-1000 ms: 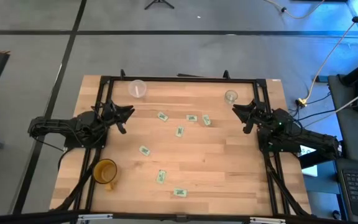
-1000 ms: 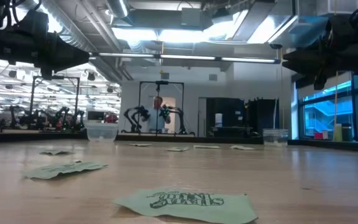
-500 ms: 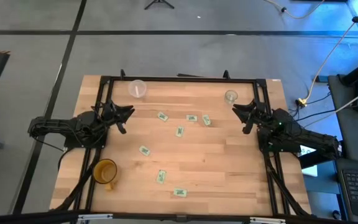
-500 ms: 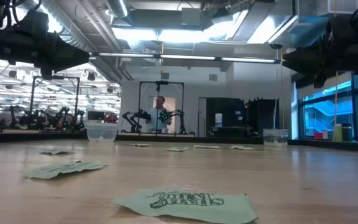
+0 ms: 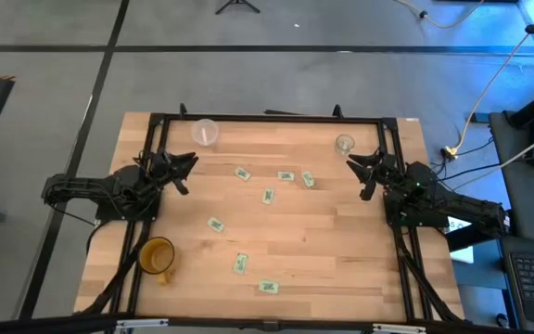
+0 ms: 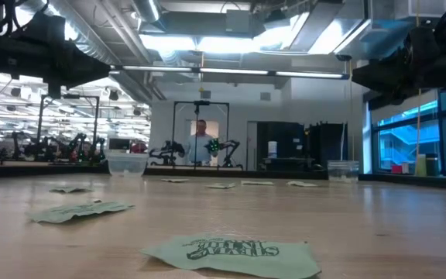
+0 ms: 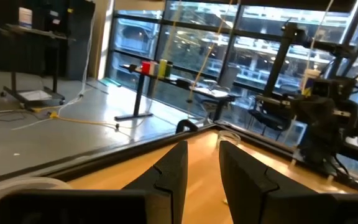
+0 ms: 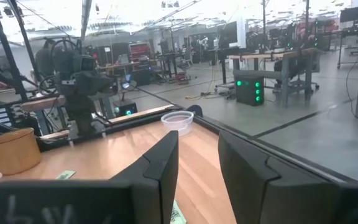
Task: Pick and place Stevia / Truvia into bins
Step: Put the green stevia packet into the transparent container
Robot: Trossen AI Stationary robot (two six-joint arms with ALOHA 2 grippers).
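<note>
**Before the first pick: both arms raised, every sachet on the desk**

Near edge to far: sachets [image 5: 267, 287] lie loose across the desk's [image 5: 360, 250] middle, none binned. Left hand [image 5: 184, 173] hovers at the left edge, right hand [image 5: 364, 174] at the right edge, each with fingers apart and empty. Wide cloudy cup [image 5: 205, 133] and narrow clear cup [image 5: 344, 144] stand by the far edge. Next, probably: descend onto a sachet.

green-printed whitish sachets [image 5: 241, 173], yellow-orange mug [image 5: 157, 256]
</note>
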